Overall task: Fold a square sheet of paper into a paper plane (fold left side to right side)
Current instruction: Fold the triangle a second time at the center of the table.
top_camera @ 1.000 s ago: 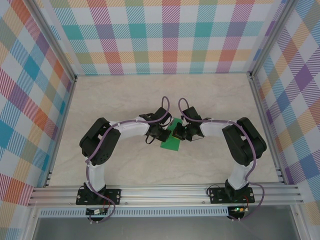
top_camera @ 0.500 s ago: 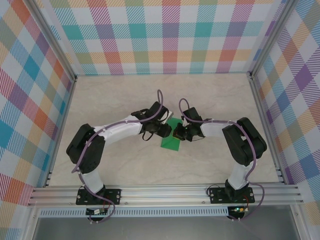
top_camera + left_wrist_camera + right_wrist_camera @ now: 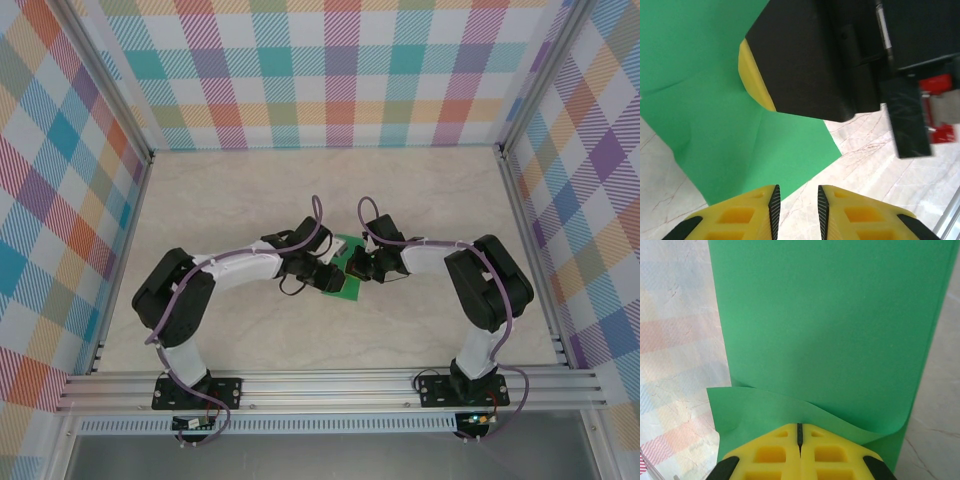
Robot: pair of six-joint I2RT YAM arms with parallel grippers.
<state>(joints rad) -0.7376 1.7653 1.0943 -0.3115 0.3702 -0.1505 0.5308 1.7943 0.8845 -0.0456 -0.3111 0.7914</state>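
Right wrist — right hand (image 3: 800,427) closed, tips on green paper (image 3: 830,315); left hand (image 3: 798,194) slightly parted.

Lies near the middle of the table (image 3: 230,200) as the square sheet of paper (image 3: 349,288), plain bright green, uniform in colour. Is doubled over into a long, narrow, straight-edged strip. Shows two layers at one end, the upper edge lifting off the lower in a soft wavy curl. Bears faint creases across its face. Otherwise rests flat.
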